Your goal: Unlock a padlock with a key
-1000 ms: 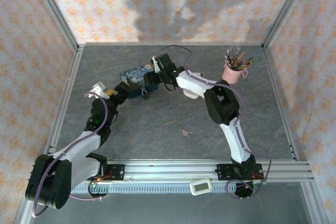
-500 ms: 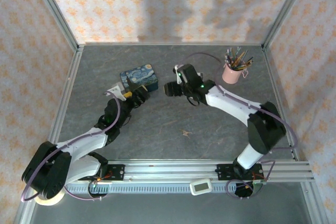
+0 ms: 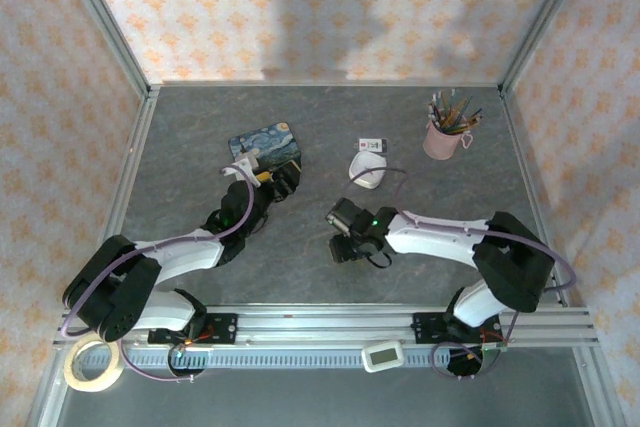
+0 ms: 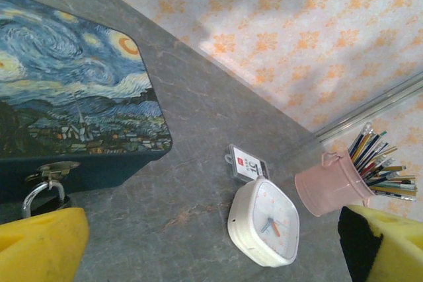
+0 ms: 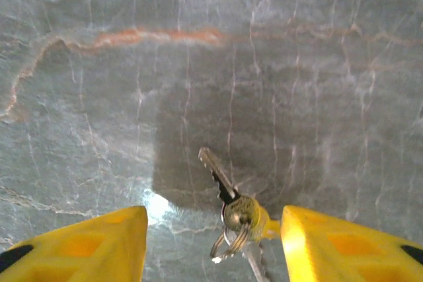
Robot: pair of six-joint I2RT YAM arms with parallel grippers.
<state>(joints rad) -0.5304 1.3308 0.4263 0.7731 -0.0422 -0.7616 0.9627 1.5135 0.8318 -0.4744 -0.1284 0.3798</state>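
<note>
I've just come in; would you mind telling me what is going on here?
The right gripper hovers low over the table, open, with the key lying between its fingers, not yet gripped. The left gripper, also open, sits by the blue tin, where the padlock hangs from the front clasp.
</note>
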